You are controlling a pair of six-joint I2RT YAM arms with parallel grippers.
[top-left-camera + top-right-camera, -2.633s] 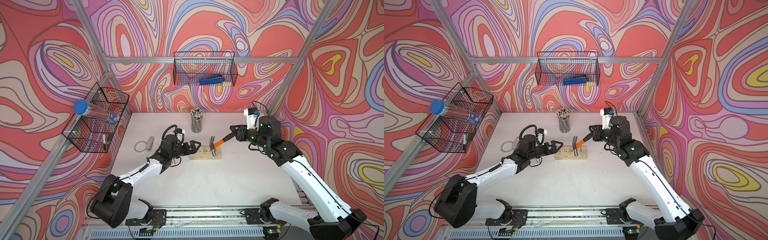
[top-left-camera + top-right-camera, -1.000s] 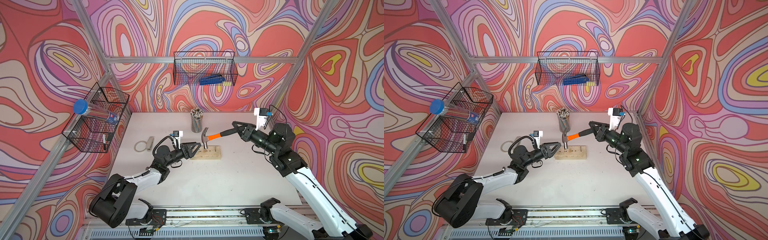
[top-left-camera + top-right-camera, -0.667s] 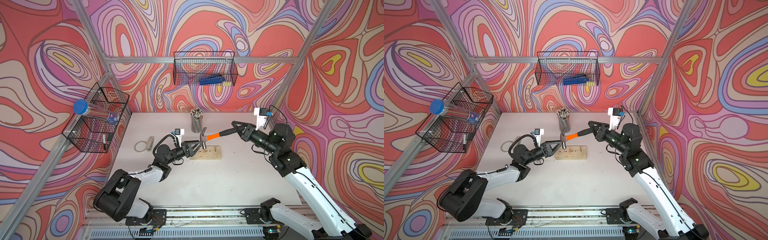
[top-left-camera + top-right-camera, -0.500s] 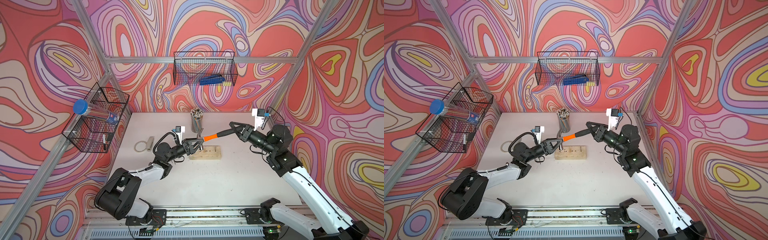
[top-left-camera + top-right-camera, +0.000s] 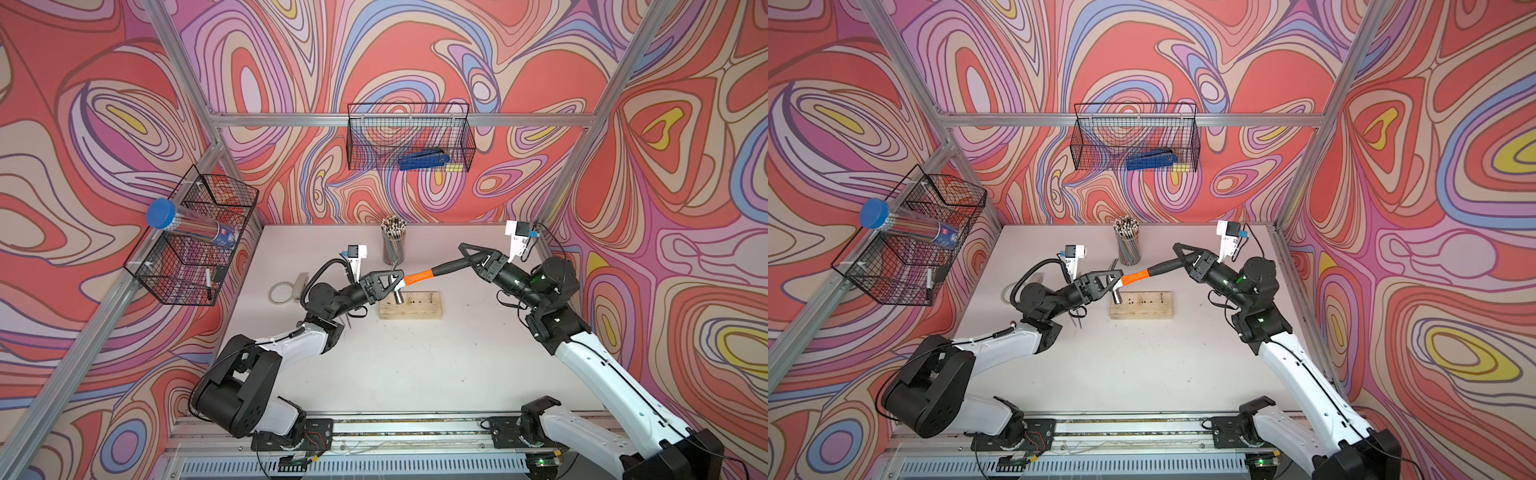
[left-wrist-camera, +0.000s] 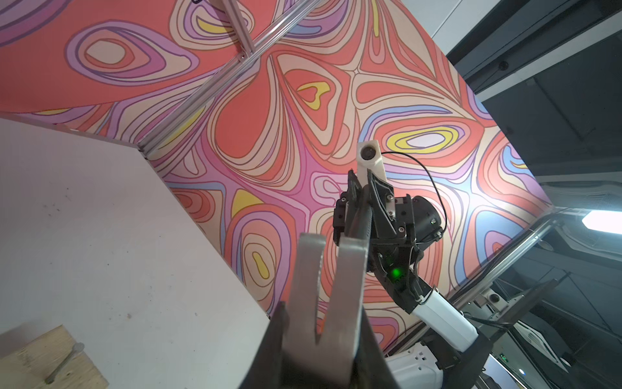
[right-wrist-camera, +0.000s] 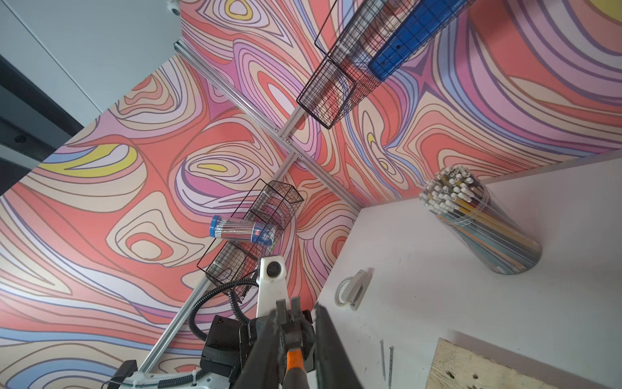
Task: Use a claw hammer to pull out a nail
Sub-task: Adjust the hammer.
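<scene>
Left gripper (image 5: 394, 281) advanced, fingers (image 6: 266, 357) now clamped on claw hammer (image 5: 419, 277) head; right gripper (image 5: 466, 260) clamps handle.

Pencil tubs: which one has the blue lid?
The tub tilted in the wire basket on the side wall; its blue lid pokes out. The other tub stands upright on the table, open, pencil ends showing.

Left fingers (image 5: 384, 275) pinching, right fingers (image 5: 478, 251) clamped shut
</scene>
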